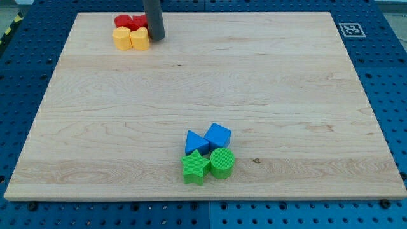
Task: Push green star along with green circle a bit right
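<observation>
A pale wooden bench (267,95) with visible grain fills most of the frame, resting on a blue perforated base (391,76) that shows along the left, right and lower edges. A black-and-white square marker (350,29) sits just off the board's upper right corner, and a strip of yellow-black tape (11,28) is cut off at the upper left edge.

The dark rod enters from the top edge, its upper part out of frame; my tip (156,38) rests in the upper left of the board, just right of two yellow blocks (131,38) and two red blocks (130,22), whose exact shapes are hard to make out; whether it touches them cannot be told. The rod carries no pincer, so no opening state applies.

In the lower centre lies a tight cluster, well apart from my tip: the green star (196,167) at lower left, the green circle (222,163) touching it on the right, a blue triangle (195,142) above the star and a blue cube (217,136) above the circle
</observation>
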Tool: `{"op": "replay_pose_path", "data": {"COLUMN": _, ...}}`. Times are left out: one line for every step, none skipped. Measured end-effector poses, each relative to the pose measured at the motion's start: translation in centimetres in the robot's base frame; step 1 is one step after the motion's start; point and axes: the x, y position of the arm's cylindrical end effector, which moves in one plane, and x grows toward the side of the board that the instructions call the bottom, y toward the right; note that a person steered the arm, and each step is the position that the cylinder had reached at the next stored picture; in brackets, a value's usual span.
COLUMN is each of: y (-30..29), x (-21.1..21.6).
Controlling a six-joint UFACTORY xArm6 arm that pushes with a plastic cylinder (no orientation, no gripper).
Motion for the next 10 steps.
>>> {"op": "replay_pose_path", "data": {"y": 0.0, "x": 0.1}}
{"op": "replay_pose_path", "data": {"y": 0.0, "x": 1.4}}
{"op": "replay_pose_path", "data": {"y": 0.0, "x": 2.3}}
{"op": "replay_pose_path", "data": {"y": 0.0, "x": 2.3}}
{"op": "replay_pose_path", "data": {"y": 0.0, "x": 2.3}}
{"op": "replay_pose_path", "data": {"y": 0.0, "x": 2.3}}
{"op": "replay_pose_path", "data": {"y": -0.3, "x": 3.3}}
{"op": "replay_pose_path", "data": {"y": -0.3, "x": 6.1}}
{"op": "replay_pose_path", "data": {"y": -0.6, "x": 8.6}}
{"op": "replay_pose_path", "data": {"y": -0.3, "x": 13.3}}
